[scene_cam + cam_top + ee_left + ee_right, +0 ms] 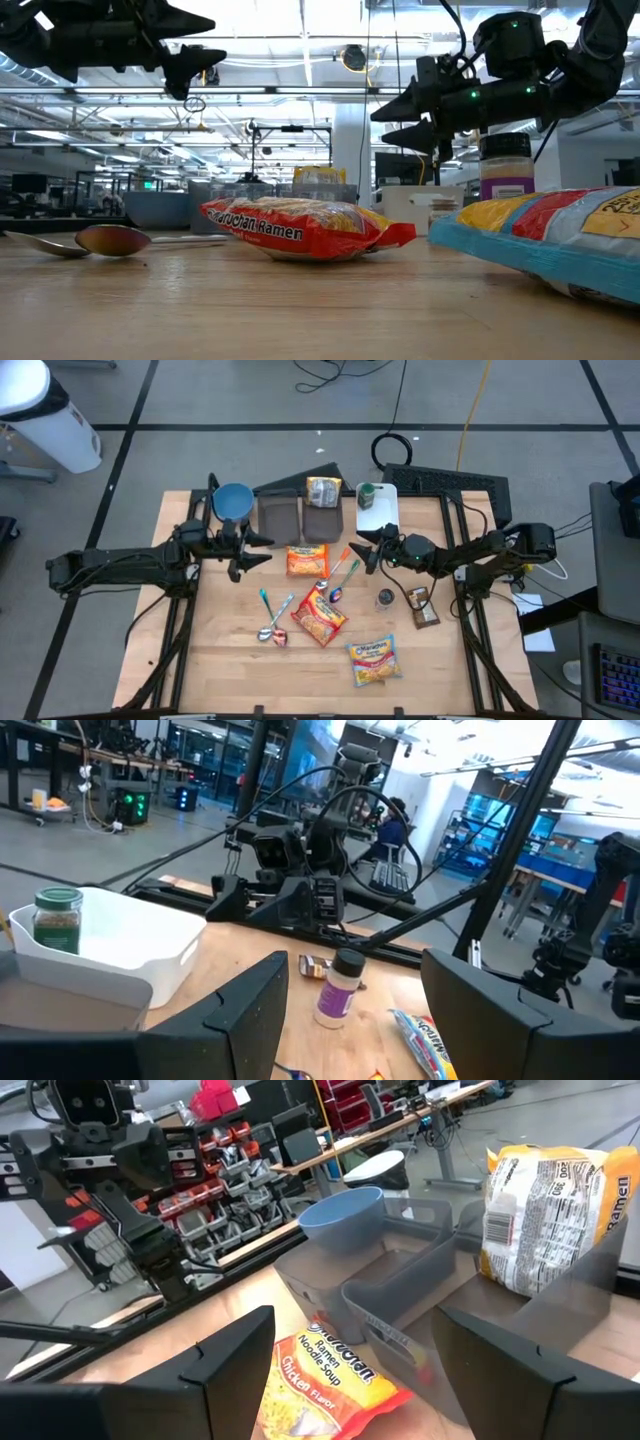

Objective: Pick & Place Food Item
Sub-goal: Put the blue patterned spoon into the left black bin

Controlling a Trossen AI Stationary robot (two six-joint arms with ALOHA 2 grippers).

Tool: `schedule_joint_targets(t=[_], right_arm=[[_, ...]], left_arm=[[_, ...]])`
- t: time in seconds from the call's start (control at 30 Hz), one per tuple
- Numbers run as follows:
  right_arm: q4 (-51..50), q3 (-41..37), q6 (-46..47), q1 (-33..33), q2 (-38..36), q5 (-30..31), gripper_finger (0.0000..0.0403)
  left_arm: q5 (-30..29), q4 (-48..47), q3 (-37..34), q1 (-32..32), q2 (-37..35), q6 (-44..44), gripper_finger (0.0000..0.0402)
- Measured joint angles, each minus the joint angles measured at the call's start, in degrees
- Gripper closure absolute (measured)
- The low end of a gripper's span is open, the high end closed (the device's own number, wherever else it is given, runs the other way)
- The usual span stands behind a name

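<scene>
Your ramen packet (306,560) lies flat on the surface (220,650) just in front of the dark bins (300,518), its long axis running left-right. Left end effector (262,550) and right end effector (358,552) hover on either side, both with fingers spread, empty.

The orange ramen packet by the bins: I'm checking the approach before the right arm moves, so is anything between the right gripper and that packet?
Yes, a spoon handle. The right gripper hangs open above the table, and the orange handle of a spoon lies between it and the orange ramen packet; the spoon's bowl lies just nearer the front edge.
</scene>
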Motion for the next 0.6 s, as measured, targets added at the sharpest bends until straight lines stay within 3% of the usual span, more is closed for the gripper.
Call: schedule_joint_targets(t=[0.2, 0.37, 0.6], right_arm=[[0.0, 0.0, -2.8, -0.02, 0.0, 0.02, 0.0138], [0.45, 0.0, -2.8, -0.02, 0.0, 0.02, 0.0138], [0.46, 0.0, -2.58, -0.02, 0.0, 0.0, 0.0138]], left_arm=[[0.39, -0.27, 0.0, 0.02, -0.75, 3.57, 0.0163], [4.78, -3.75, 0.0, 0.0, -2.1, 6.63, 0.0163], [7.03, -19.19, 0.0, -0.24, -5.8, 7.97, 0.0163]])
